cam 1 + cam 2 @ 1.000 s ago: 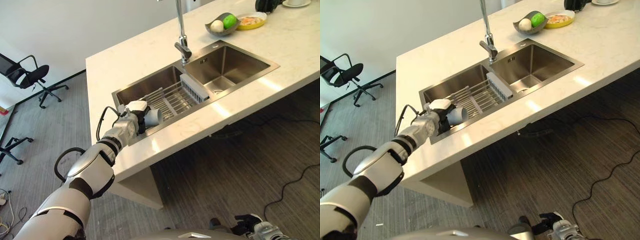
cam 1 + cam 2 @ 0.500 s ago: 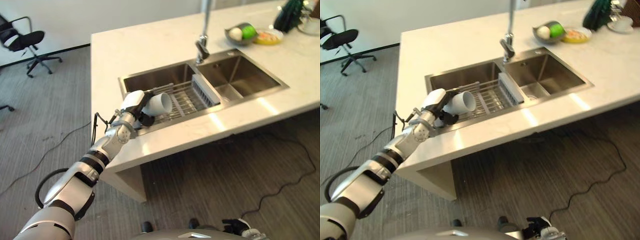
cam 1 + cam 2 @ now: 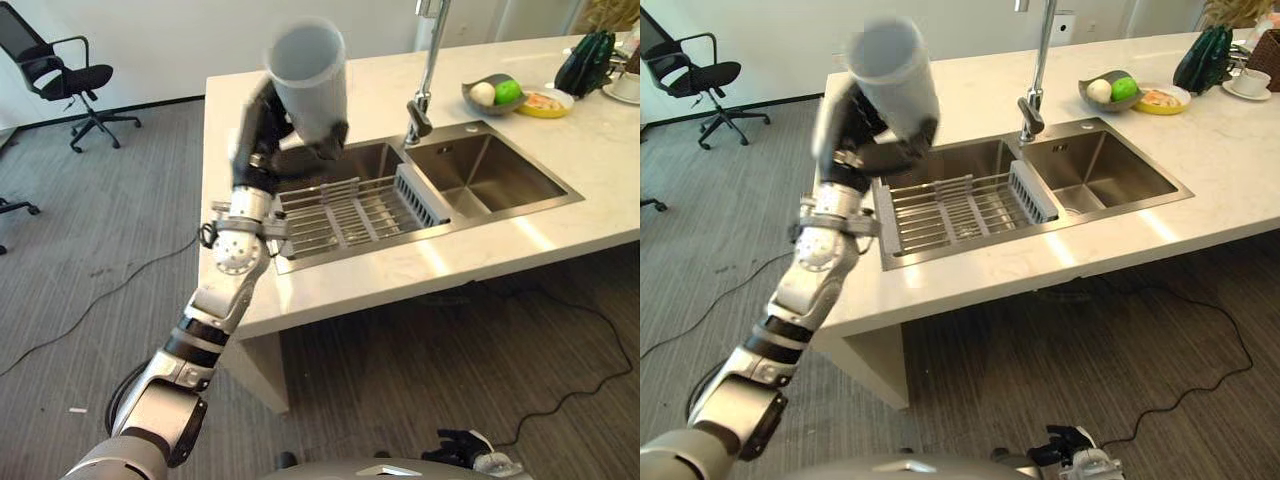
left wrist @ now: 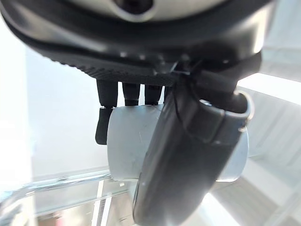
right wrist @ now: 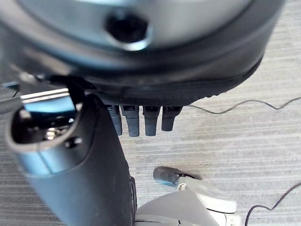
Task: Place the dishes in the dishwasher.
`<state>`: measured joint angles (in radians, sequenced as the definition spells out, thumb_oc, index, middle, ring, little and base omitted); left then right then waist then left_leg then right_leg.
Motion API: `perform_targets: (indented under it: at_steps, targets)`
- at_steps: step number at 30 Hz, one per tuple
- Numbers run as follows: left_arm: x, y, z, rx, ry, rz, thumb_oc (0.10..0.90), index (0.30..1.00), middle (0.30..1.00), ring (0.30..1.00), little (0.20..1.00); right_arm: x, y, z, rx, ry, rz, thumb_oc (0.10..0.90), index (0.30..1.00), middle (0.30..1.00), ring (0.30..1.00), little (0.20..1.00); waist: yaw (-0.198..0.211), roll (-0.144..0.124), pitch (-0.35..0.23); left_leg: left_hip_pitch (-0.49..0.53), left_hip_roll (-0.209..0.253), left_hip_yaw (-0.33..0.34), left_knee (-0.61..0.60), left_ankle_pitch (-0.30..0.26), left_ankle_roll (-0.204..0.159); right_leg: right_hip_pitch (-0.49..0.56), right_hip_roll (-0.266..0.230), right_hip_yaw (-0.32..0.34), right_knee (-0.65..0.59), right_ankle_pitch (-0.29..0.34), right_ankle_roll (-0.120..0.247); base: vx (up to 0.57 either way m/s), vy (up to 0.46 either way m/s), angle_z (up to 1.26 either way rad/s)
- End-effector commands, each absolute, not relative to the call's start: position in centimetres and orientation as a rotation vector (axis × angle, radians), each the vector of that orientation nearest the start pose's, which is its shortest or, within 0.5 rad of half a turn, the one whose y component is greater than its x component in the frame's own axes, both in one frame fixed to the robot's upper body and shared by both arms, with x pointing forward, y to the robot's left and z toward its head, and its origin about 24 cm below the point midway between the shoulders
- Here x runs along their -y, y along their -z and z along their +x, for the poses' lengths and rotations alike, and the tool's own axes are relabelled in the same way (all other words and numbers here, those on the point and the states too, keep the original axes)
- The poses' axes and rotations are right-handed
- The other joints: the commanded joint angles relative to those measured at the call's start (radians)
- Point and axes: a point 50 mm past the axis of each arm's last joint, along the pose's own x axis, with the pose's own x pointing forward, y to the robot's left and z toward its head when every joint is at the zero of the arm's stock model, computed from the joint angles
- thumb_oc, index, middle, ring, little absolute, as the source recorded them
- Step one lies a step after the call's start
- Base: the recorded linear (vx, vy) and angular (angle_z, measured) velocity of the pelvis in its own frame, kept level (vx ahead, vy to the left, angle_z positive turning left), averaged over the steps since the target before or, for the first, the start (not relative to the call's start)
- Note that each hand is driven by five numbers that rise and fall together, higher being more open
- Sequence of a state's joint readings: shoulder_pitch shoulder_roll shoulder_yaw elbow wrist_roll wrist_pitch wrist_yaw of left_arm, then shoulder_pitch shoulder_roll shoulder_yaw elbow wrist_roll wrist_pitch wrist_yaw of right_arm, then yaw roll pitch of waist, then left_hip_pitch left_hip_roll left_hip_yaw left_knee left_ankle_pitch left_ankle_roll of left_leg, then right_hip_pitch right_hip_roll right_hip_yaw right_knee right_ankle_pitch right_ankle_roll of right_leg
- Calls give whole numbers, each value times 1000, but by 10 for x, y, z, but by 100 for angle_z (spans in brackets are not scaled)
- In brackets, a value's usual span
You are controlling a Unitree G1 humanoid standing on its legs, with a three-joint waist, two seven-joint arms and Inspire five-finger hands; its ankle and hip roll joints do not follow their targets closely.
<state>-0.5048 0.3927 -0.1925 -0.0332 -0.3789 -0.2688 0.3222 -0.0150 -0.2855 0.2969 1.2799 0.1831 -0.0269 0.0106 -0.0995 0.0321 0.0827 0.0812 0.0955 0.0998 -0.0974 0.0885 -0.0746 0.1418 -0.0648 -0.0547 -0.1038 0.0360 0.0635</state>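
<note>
The left hand [image 3: 262, 128], which a second ago gripped the grey cup [image 3: 309, 68] low at the near left corner of the sink [image 3: 330, 165], level with the dish rack [image 3: 335, 212], now holds it raised high above the counter [image 3: 330, 95], over the sink's left basin. The cup lay on its side with its mouth toward the rack; it now stands close to upright, mouth up, fingers curled round its lower part. The camera has also shifted between pictures.

A white stone counter [image 3: 330, 90] stands on grey striped carpet [image 3: 90, 250]. A black office chair [image 3: 55, 65] sits near the pale wall [image 3: 150, 40].
</note>
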Motion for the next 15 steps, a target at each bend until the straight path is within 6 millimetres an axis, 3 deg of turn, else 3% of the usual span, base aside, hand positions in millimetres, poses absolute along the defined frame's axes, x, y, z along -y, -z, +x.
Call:
perform_targets:
  at_steps: [1, 3, 5, 6, 7, 8, 9, 10, 11, 12, 13, 15]
  targets:
    - [-203, -247, 291, 947, -196, -34, 400, 300, 300, 300, 300, 253, 162, 69, -1314, 19, -290, 800, 900, 900, 900, 900, 79, 7, -46, 22, 10, -49, 10, -70, -49, -44, -43, -2, 17, -41, 72, -12, -40, -8]
    - [-231, -224, 274, 897, -275, -9, 400, 300, 300, 300, 300, 250, 163, 63, -1340, -5, -276, 800, 900, 900, 900, 900, 112, 9, -39, 24, 12, -59, 10, -60, -50, -38, -40, -7, 17, -48, 63, 22, -45, -3]
    - [-244, -201, 260, 831, -322, -15, 400, 300, 300, 300, 300, 249, 163, 66, -1333, -34, -291, 800, 900, 900, 900, 900, 142, 9, -23, 16, 15, -78, 18, -41, -55, -30, -40, -19, 17, -53, 56, -15, -39, 3]
    - [-244, -201, 260, 831, -322, -15, 400, 300, 300, 300, 300, 249, 163, 66, -1334, -34, -291, 800, 900, 900, 900, 900, 141, 10, -23, 16, 15, -79, 18, -41, -55, -30, -40, -20, 17, -53, 56, -120, -92, 17]
    - [-255, -182, 244, 773, -364, 31, 400, 300, 300, 300, 300, 247, 161, 80, -1287, -45, -292, 800, 900, 900, 900, 900, 205, 4, 12, -41, 15, -125, 67, -15, -69, -28, -41, -60, 17, -55, 49, -138, -117, 30]
    - [-259, -174, 239, 744, -387, 59, 400, 300, 300, 300, 300, 247, 160, 84, -1272, -37, -288, 800, 900, 900, 900, 900, 235, 2, 24, -72, 15, -160, 82, 4, -87, -25, -42, -93, 17, -64, 49, -279, -212, 61]
    - [-265, -166, 232, 718, -425, 102, 400, 300, 300, 300, 300, 253, 156, 97, -1231, -22, -305, 800, 900, 900, 900, 900, 309, 4, 52, -143, 11, -223, 82, 68, -123, -35, -45, -179, 17, -66, 50, -188, -141, 110]
    - [-265, -166, 232, 718, -425, 102, 400, 300, 300, 300, 300, 253, 155, 97, -1230, -22, -305, 800, 900, 900, 900, 900, 304, 5, 49, -151, 10, -228, 81, 74, -123, -41, -45, -183, 17, -62, 50, -156, -92, 96]
    - [-265, -166, 232, 718, -425, 102, 400, 300, 300, 300, 300, 253, 155, 97, -1230, -22, -305, 800, 900, 900, 900, 900, 304, 5, 49, -151, 10, -228, 81, 74, -123, -41, -45, -183, 17, -62, 50, -154, -59, 196]
    - [-265, -165, 226, 724, -453, 129, 400, 300, 300, 300, 300, 255, 154, 98, -1212, -31, -320, 800, 900, 900, 900, 900, 359, 5, 58, -215, 17, -216, 24, 141, -146, -55, -60, -296, 17, -65, 52, -214, -93, 160]
    - [-264, -166, 226, 727, -457, 140, 400, 300, 300, 300, 300, 257, 154, 96, -1211, -23, -315, 800, 900, 900, 900, 900, 361, 0, 61, -240, 13, -211, 18, 149, -145, -68, -66, -330, 17, -54, 52, -295, -165, 209]
    - [-264, -173, 225, 748, -461, 259, 400, 300, 300, 300, 300, 261, 153, 94, -1202, 1, -289, 800, 900, 900, 900, 900, 352, -22, 56, -243, 32, -79, 68, 113, -116, -72, -75, -425, 17, -55, 44, -202, -207, 188]
